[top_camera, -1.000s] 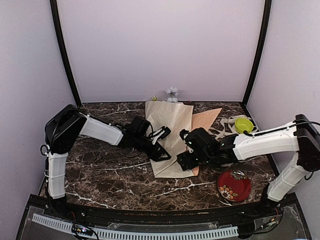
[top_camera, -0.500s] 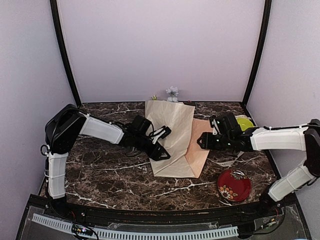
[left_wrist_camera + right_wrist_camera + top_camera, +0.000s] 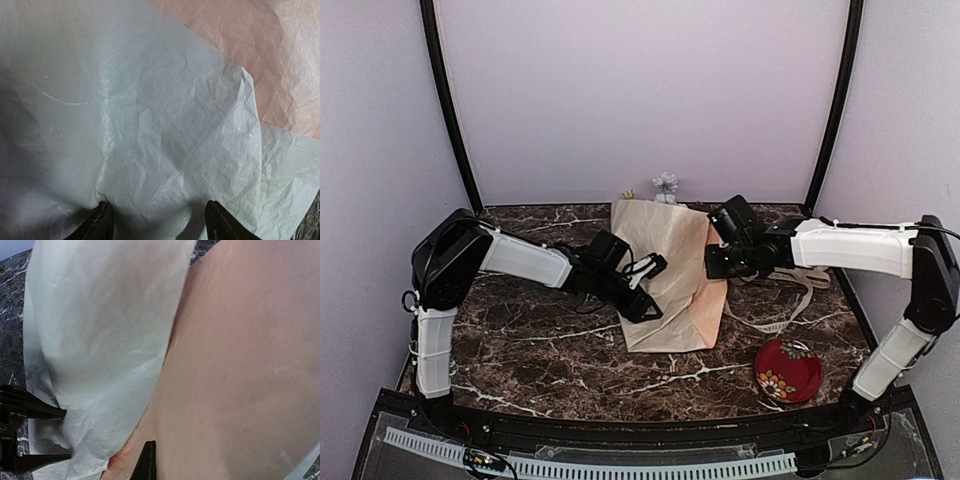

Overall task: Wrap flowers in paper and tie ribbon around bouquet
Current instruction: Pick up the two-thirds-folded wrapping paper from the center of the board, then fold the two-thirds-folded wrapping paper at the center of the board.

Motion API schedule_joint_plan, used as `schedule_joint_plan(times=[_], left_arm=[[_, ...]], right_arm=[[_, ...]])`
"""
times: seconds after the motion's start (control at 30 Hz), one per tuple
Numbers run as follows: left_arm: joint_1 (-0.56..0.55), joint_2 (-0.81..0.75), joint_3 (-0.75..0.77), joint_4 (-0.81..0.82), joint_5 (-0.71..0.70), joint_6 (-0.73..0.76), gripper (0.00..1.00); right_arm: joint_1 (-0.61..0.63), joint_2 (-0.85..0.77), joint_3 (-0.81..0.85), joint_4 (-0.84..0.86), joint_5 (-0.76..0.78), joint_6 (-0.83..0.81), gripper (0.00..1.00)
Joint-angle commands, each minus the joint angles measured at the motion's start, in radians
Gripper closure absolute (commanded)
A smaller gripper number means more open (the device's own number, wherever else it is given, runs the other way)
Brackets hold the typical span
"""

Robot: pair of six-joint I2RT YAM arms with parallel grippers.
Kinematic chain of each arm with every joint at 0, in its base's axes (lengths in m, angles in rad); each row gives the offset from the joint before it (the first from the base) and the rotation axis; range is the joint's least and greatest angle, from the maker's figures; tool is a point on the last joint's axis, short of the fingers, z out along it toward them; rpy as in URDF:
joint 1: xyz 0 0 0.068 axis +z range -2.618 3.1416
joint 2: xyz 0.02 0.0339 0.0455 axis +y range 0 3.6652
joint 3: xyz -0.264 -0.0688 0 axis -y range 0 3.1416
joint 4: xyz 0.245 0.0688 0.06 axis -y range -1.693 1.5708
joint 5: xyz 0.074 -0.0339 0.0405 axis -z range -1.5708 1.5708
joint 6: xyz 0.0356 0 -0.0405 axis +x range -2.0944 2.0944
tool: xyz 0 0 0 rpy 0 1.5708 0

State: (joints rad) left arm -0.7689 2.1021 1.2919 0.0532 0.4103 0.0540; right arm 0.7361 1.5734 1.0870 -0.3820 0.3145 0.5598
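Crinkled cream paper (image 3: 665, 262) lies in the middle of the marble table (image 3: 540, 350), its peach underside turned up along the right. The left gripper (image 3: 652, 290) presses on it, jaws wide. The right gripper (image 3: 712, 264) pinches the peach flap.

I work in a lab test booth: plain lilac walls (image 3: 640, 90), black frame poles (image 3: 445, 100), a marble-look table (image 3: 540, 350).

Crinkled matt paper (image 3: 665, 270) covers glossy marbled tabletop (image 3: 540, 340).
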Motion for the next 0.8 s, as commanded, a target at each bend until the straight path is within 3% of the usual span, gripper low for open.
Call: schedule_joint_plan(times=[0.0, 0.17, 0.3, 0.43, 0.77], left_arm=[[0.004, 0.051, 0.008, -0.120, -0.084, 0.016, 0.35], [0.000, 0.066, 0.012, -0.122, -0.088, 0.013, 0.35], [0.000, 0.067, 0.004, -0.106, -0.074, -0.004, 0.35], [0.004, 0.052, -0.014, -0.058, 0.004, -0.021, 0.35], [0.017, -0.092, -0.190, 0.296, 0.238, -0.083, 0.34]], right_arm=[[0.113, 0.121, 0.203, -0.226, 0.249, -0.032, 1.00], [0.234, 0.266, 0.403, -0.334, 0.360, -0.069, 1.00], [0.275, 0.334, 0.503, -0.303, 0.304, -0.120, 1.00], [0.260, 0.348, 0.481, -0.174, 0.167, -0.161, 1.00], [0.109, 0.346, 0.344, 0.046, -0.117, -0.046, 1.00]])
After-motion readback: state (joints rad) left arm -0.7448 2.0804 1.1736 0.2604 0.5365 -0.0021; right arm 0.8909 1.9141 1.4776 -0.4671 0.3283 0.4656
